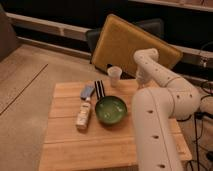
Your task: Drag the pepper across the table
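The table (100, 145) is a square light-brown wooden top in the middle of the view. The pepper does not show anywhere in this view. It may be hidden behind my arm. My white arm (160, 115) rises from the lower right and curls over the table's back right part. My gripper (140, 82) points down at the table's back edge, to the right of a small white cup (114, 76) and behind the green bowl (111, 110). Most of it is hidden by the arm.
A black-and-white striped flat item (100, 89), a blue-grey piece (87, 92) and a lying pale bottle (83, 115) are left of the bowl. A mustard-yellow cushioned panel (127, 45) leans behind the table. Cables lie on the floor at the right.
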`<state>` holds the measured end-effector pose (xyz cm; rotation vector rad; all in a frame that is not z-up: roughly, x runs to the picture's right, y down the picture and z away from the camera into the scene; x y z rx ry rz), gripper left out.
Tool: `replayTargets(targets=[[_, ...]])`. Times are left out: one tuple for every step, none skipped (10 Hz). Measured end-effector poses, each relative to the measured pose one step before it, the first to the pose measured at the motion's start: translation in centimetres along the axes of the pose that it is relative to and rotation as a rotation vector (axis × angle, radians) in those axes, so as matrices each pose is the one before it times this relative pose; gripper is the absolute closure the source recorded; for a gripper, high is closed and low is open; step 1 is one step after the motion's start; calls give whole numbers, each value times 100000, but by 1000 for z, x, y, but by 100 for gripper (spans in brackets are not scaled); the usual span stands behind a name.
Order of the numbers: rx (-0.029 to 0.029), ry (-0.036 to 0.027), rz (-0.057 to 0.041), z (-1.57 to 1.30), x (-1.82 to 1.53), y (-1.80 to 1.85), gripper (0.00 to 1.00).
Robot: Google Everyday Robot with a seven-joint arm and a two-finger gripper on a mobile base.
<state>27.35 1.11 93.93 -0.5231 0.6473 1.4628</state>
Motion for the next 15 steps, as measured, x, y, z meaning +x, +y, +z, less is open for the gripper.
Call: replayTargets(targets=[[484, -1395, 2614, -485, 408, -1184, 99], [-133, -769, 634, -178, 8, -173, 94], [-639, -354, -486, -13, -221, 590, 83], [57, 33, 6, 0, 13, -29, 78], [46, 24, 15, 10, 14, -34, 72], [39, 36, 58, 0, 25, -60, 64], [53, 49, 2, -3, 19, -28, 54], [-60, 41, -136, 13, -22, 120, 42], [36, -3, 5, -19, 1, -18, 32], [54, 26, -14, 4, 6, -10, 23], [13, 47, 7, 3, 14, -10, 20], [-13, 3, 7, -3, 1, 0, 20], [22, 10, 15, 8, 7, -21, 20], [-10, -3, 1, -2, 0, -1, 20], [12, 129, 13, 87, 31, -10, 20]])
